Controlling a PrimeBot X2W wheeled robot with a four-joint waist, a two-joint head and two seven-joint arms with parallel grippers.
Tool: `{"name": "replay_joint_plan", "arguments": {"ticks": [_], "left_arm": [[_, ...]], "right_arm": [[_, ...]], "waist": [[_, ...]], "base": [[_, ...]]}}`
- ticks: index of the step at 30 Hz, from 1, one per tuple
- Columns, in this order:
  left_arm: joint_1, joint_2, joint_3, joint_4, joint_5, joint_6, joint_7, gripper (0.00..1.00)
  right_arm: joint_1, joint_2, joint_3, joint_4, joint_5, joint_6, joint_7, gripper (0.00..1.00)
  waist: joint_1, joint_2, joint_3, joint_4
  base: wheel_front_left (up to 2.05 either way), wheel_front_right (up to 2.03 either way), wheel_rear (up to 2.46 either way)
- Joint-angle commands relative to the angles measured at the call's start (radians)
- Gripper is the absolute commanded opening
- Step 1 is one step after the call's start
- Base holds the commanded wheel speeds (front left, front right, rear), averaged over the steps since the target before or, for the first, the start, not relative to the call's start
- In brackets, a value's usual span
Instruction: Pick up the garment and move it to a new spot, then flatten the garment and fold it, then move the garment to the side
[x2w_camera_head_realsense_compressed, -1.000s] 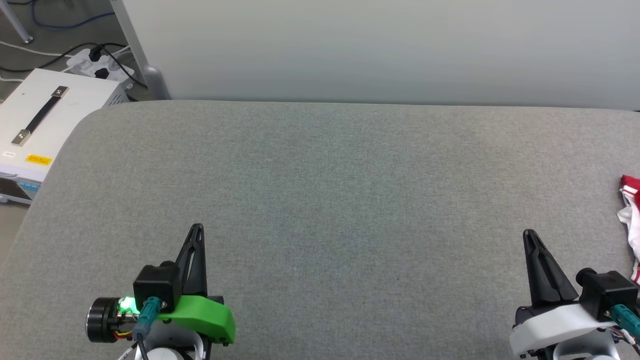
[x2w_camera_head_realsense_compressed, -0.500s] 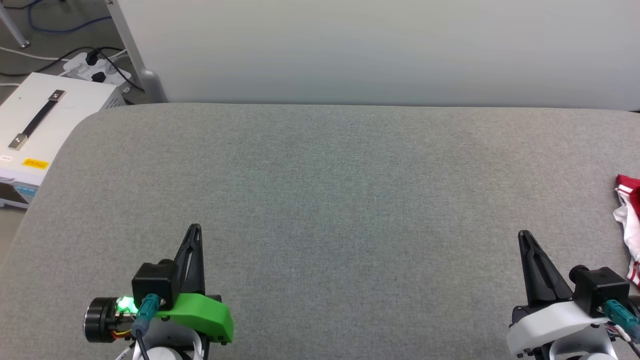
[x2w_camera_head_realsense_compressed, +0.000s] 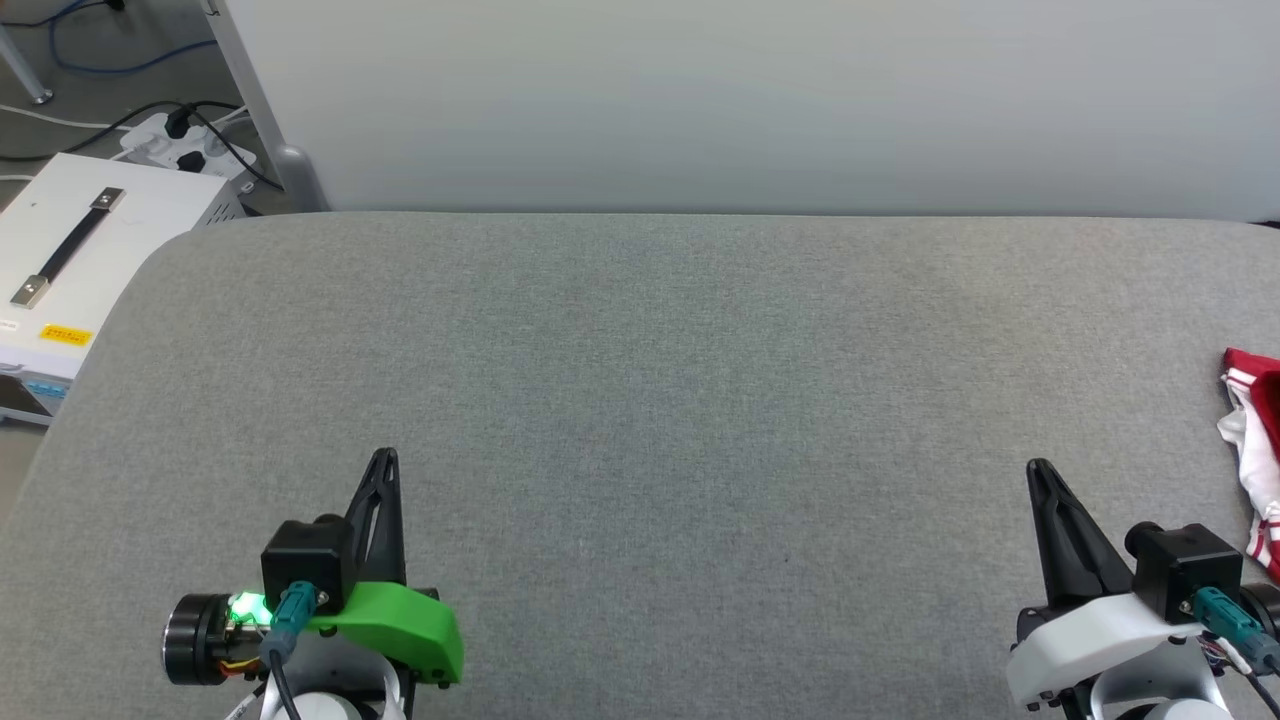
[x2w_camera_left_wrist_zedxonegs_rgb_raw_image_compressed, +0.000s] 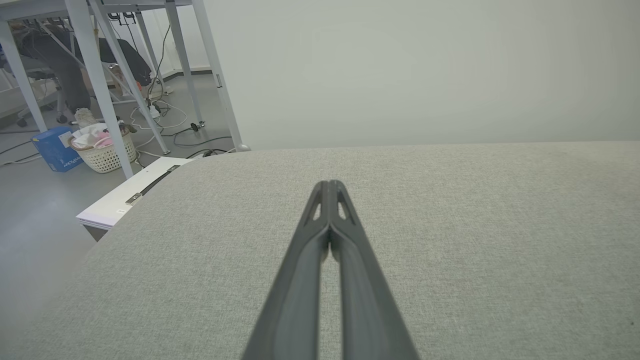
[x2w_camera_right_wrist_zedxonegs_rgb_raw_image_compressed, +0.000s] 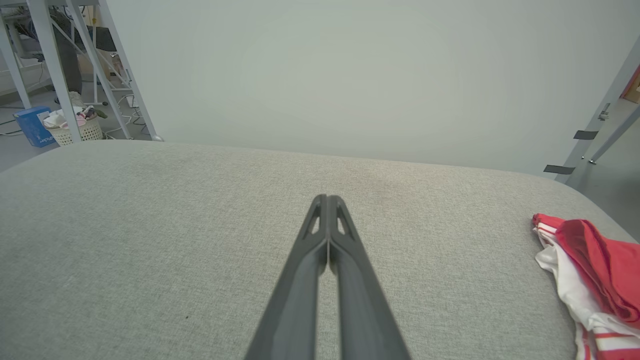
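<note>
Garment (x2w_camera_right_wrist_zedxonegs_rgb_raw_image_compressed: 590, 255) lies at the far right edge of the grey padded counter (x2w_camera_head_realsense_compressed: 640, 400), near the right tool (x2w_camera_head_realsense_compressed: 1038, 468) and to its right, not touching it. What shows is a loose bunch, red over white w/ striped trim. The rest is cut off by the frame edge, so can't tell its whole shape. Left tool (x2w_camera_head_realsense_compressed: 385, 458) sits low on the left, well apart from the cloth. Both tools are clenched, fingers pressed together tip to tip, nothing between them, pointing out over the bare middle of the counter. Step in hand: can't settle it. Cloth off to the side w/ both tools empty fits a heap waiting for pickup, and equally one put aside after folding. The visible part looks rumpled rather than squared, which leans toward pickup, but too little is in view to be sure. Should the cloth need gripping, the right tool is closer. It'd have to part its fingers and swing right, since the fabric lies outside its line. Soft layered cloth, so a pinch might catch the top layer only.
</note>
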Motion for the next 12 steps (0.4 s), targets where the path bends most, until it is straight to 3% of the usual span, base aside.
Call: {"name": "replay_joint_plan", "arguments": {"ticks": [1, 12], "left_arm": [[0.004, -0.006, 0.004, -0.006, 0.009, 0.006, 0.006, 0.00], [0.004, -0.008, 0.011, -0.012, 0.015, 0.008, 0.028, 0.00]], "right_arm": [[-0.021, 0.001, 0.003, 0.004, -0.013, 0.000, 0.006, 0.00], [-0.030, 0.003, 0.009, 0.009, -0.028, -0.001, 0.029, 0.00]], "waist": [[0.0000, 0.0000, -0.001, -0.001], [0.0000, 0.0000, -0.005, -0.007]], "base": [[0.00, 0.00, 0.00], [0.00, 0.00, 0.00]]}}
